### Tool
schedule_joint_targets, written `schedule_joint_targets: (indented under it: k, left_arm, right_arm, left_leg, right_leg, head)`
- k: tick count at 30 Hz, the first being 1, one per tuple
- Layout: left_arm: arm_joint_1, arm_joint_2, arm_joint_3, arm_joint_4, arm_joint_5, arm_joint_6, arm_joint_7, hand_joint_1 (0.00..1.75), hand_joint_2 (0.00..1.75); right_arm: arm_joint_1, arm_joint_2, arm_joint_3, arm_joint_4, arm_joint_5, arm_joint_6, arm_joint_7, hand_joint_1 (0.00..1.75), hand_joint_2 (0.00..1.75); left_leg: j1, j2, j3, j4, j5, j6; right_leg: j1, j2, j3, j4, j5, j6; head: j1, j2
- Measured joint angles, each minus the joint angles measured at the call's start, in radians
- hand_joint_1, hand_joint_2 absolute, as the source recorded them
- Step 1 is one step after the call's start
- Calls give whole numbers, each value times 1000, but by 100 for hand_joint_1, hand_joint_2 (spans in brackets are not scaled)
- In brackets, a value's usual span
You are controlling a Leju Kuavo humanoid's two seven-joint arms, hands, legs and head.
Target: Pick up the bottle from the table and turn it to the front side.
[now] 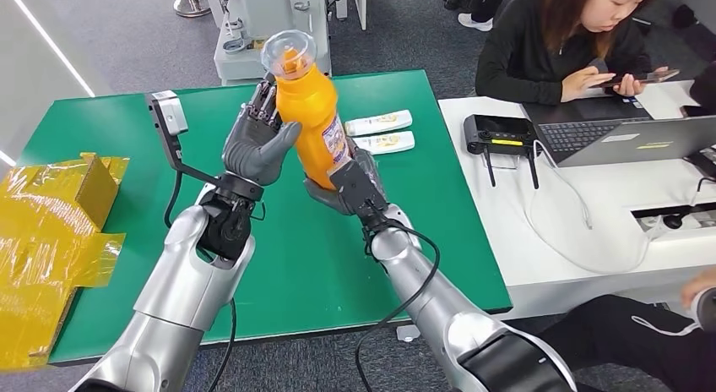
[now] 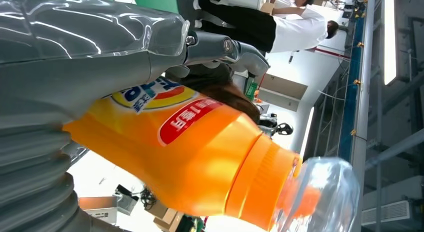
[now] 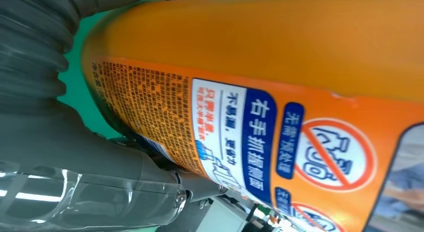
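Bottle [image 1: 313,113] upright above table, only right hand gripping, left hand [image 1: 256,141] mid-body, right hand [image 1: 355,182] at base.

There is one orange bottle [image 1: 311,113]. Two white tubes [image 1: 379,122] lie on the green desk [image 1: 101,138]. There is one laptop [image 1: 625,138], one black box [image 1: 500,133] and one phone [image 1: 646,77].

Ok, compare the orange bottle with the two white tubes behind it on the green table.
The orange bottle is lifted off the green table, gripped near its base by the right hand with the left hand against its side; the two white tubes lie on the table, untouched. The bottle stands nearly upright, the tubes lie flat. The bottle is bulkier and has a clear cap. Both carry printed labels.
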Motion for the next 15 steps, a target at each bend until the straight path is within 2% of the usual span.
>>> schedule_joint_targets:
  k: [4,8,15]
  left_arm:
    - [-9,2,9,24,-51,7,-34,0,175]
    - [-23,10,13,56,-177,60,-100,0,175]
    - [-58,22,13,141,-504,274,-259,0,175]
  right_arm:
    - [-13,11,12,26,27,7,11,175,175]
    - [-22,27,31,49,58,15,27,175,175]
    - [-38,48,56,78,93,41,39,175,175]
  left_leg:
    - [0,0,0,0,0,0]
    - [0,0,0,0,0,0]
    - [0,0,0,0,0,0]
  right_leg:
    - [0,0,0,0,0,0]
    - [0,0,0,0,0,0]
    - [0,0,0,0,0,0]
  head:
    - [0,0]
    - [0,0]
    - [0,0]
